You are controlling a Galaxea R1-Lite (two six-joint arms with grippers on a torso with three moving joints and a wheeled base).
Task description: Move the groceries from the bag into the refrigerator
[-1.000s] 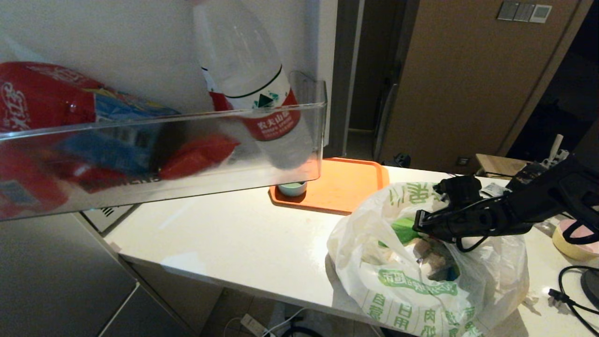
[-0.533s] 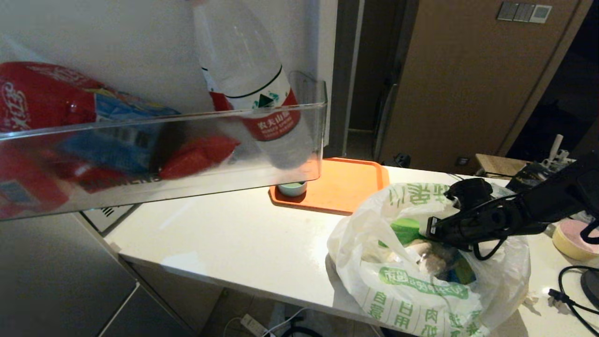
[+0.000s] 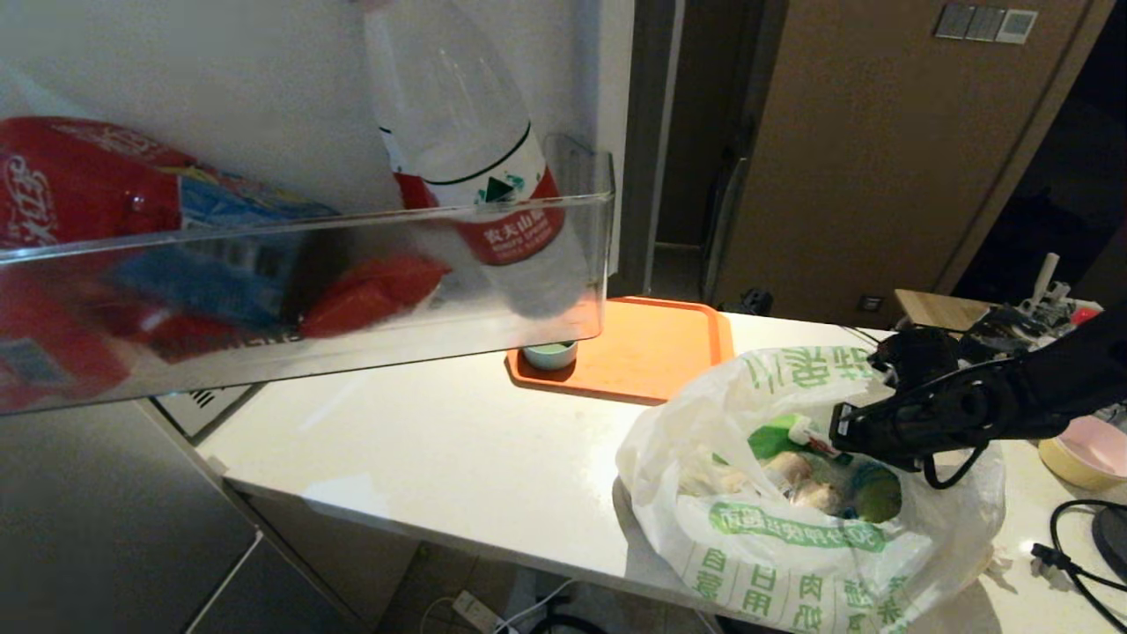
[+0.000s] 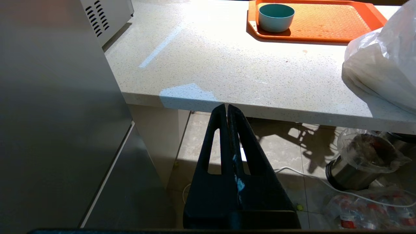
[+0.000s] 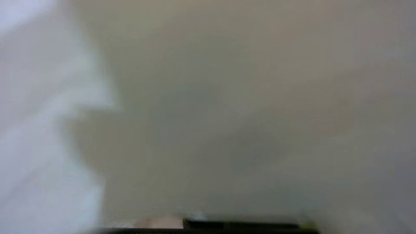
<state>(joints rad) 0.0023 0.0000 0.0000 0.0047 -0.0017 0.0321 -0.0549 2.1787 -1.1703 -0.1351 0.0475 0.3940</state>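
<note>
The white plastic bag [image 3: 792, 546] with green characters sits open on the white counter [image 3: 458, 458] at the right. Inside it the groceries show: a green pack [image 3: 775, 436] and pale beige lumps [image 3: 792, 471]. My right gripper [image 3: 838, 430] reaches in from the right and hovers at the bag's mouth, shut; its wrist view is blocked by pale plastic. The refrigerator door stands open at the left, its clear door shelf [image 3: 308, 291] close to the camera. Parked below the counter edge beside the grey refrigerator body [image 4: 48, 113], my left gripper [image 4: 226, 106] is shut and empty.
The door shelf holds a clear water bottle [image 3: 475, 176] and red packs [image 3: 79, 194]. An orange tray [image 3: 651, 352] with a teal cup [image 3: 549, 354] lies behind the bag. A yellow bowl [image 3: 1087, 449] and a black cable [image 3: 1074, 555] lie at far right. A silver vented box [image 4: 107, 16] stands beside the refrigerator.
My right arm has drawn back to the right across the bag's mouth. The bag's opening now shows more of its contents. The left arm has not moved.
</note>
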